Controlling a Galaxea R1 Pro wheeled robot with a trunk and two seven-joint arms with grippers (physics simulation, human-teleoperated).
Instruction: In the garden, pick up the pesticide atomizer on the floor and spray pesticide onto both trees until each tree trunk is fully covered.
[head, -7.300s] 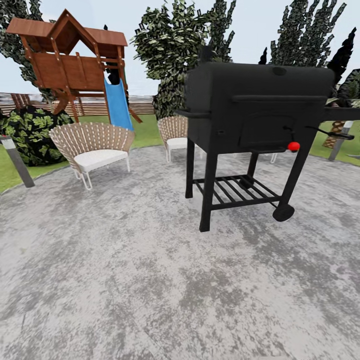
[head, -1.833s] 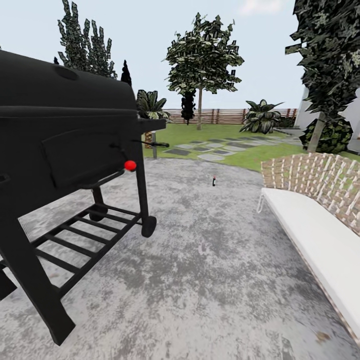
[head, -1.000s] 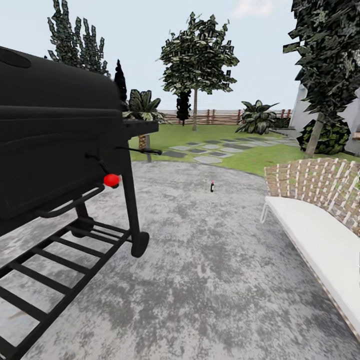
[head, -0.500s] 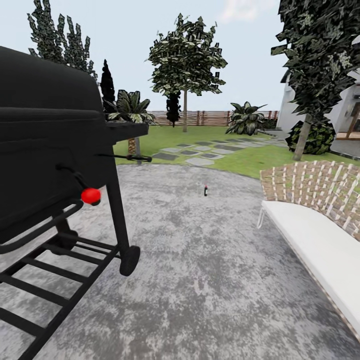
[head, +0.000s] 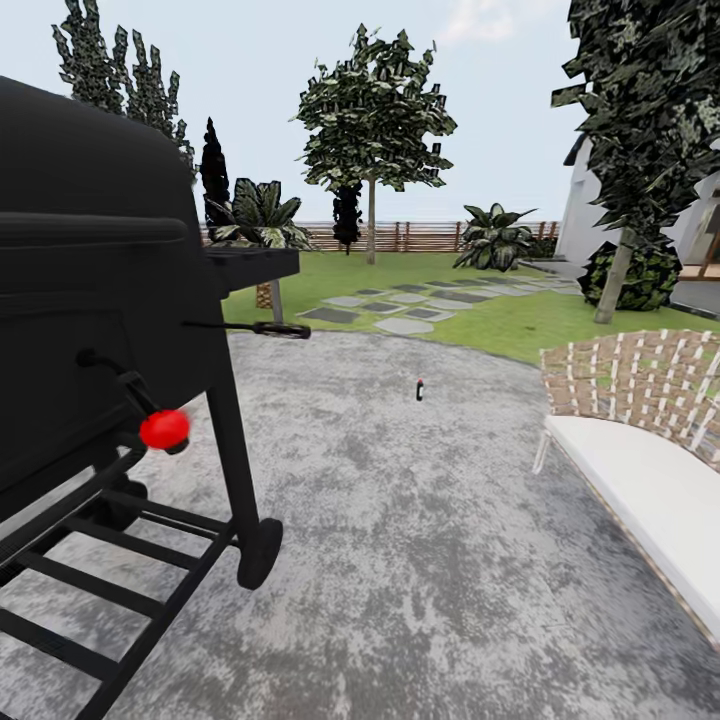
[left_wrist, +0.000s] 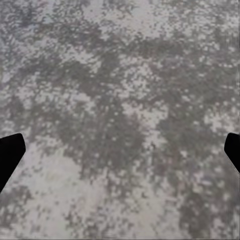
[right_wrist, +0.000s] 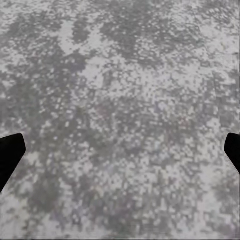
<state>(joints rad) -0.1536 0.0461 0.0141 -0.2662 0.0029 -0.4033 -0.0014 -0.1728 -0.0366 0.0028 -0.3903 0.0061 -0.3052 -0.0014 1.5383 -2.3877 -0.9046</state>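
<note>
A: What's nearest?
B: Both hands, the left hand (left_wrist: 120, 155) and right hand (right_wrist: 120, 150), spread wide and empty over the paving (head: 420, 560), ready for a pickup.
A: The atomizer (head: 420, 388)?
B: Upright on the paving ahead, past the grill (head: 100, 330); one tree (head: 371, 215) beyond, another (head: 618, 270) rightward.

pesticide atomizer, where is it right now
In the head view, the pesticide atomizer stands upright on the grey paving, ahead near centre, between the black grill and the wicker bench.
</note>
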